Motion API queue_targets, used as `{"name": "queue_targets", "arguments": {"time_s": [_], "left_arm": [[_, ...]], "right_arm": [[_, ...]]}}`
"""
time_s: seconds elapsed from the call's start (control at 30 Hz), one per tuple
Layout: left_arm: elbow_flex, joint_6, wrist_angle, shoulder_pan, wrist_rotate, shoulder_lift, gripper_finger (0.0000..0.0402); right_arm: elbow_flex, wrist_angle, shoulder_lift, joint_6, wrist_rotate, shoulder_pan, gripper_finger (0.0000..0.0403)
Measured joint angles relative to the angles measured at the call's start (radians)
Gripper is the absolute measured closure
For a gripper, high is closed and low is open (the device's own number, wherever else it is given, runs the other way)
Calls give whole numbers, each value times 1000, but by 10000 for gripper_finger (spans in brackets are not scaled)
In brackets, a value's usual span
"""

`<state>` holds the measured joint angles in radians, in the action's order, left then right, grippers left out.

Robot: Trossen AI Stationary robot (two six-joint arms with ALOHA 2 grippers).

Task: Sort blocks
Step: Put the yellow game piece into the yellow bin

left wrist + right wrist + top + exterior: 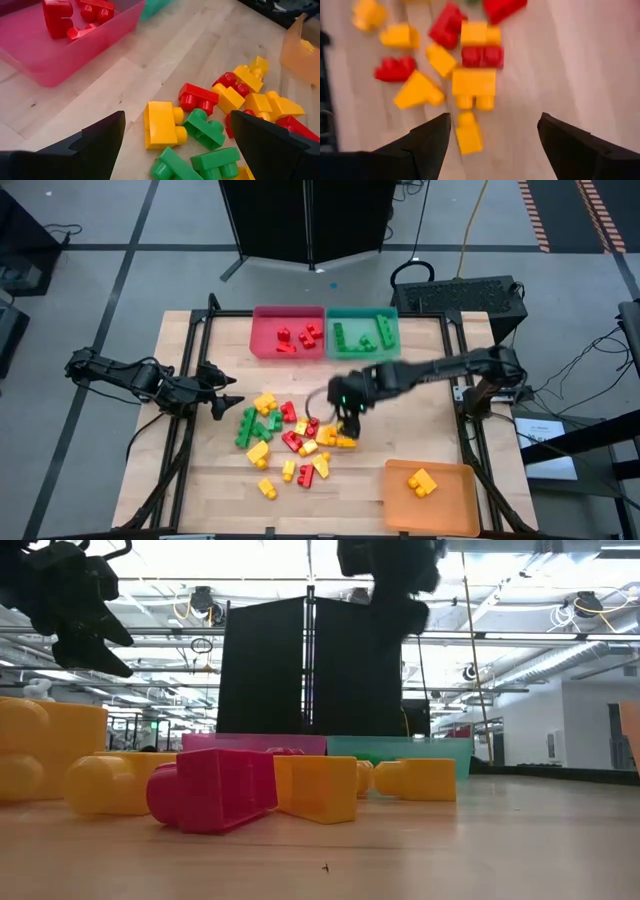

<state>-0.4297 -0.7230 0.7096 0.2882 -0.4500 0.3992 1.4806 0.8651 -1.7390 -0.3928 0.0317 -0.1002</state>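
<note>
The small studded plastic toy blocks [285,442] are scattered mid-tabletop. The right gripper [347,423] is held above a yellow brick [474,88], jaws wide, empty. Being light, rigid and slick, it is best pinched across flat sides. The left gripper [222,402] waits, jaws spread.

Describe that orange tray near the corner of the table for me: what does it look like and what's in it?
The orange tray is a shallow rectangular bin of translucent-looking plastic with low walls. It lies flat on the wooden table at the near right corner, apart from the loose pile of blocks. Inside lies a single yellow block, toward its back left. Neither arm touches it.
</note>
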Motion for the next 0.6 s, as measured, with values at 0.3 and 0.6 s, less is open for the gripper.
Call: {"name": "queue_targets", "arguments": {"time_s": [0.3,0.6], "left_arm": [[0,4,15,0,0,0,40],[0,-2,15,0,0,0,40]], "right_arm": [[-258,-323,0,-174,-38,-131,113],[-445,-578,0,-283,-54,-146,112]]}}
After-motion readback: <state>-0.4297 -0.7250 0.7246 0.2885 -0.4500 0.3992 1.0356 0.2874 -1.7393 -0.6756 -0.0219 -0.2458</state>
